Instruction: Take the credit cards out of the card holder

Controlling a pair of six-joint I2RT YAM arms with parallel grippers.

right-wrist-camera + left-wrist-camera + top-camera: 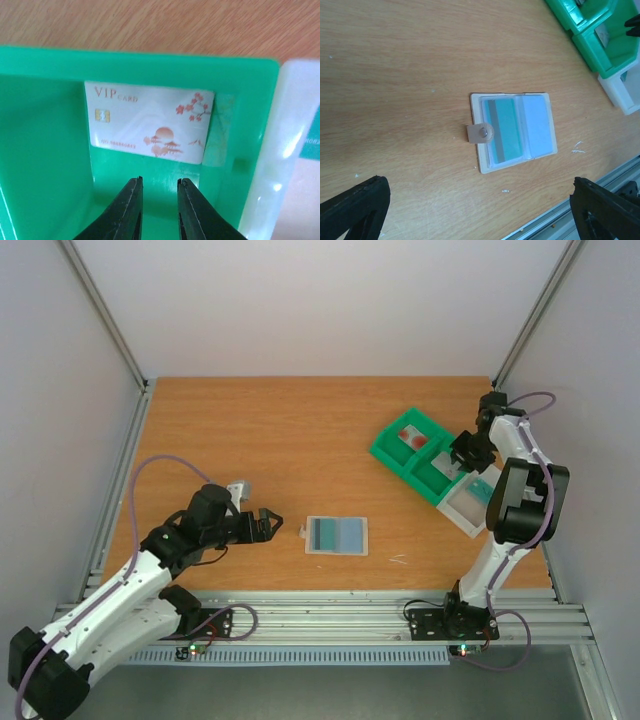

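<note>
VIP card (150,120) sits in green tray (45,150), right gripper (160,182) over it slightly parted, empty. In card holder (512,132): teal card (505,130), pale-blue card (537,125); left gripper (272,524), wide apart, should pin it next

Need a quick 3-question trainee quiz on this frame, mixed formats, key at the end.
1. True or false: the card holder is empty.
2. What lies in the green tray compartment below the right gripper? A) a white VIP card B) a coin C) nothing
3. Fill in: the left gripper, on the side of the holder's tab, is ____ (open/shut).
Key: 1 false, a teal card and a blue-grey card sit in it; 2 A; 3 open.
</note>
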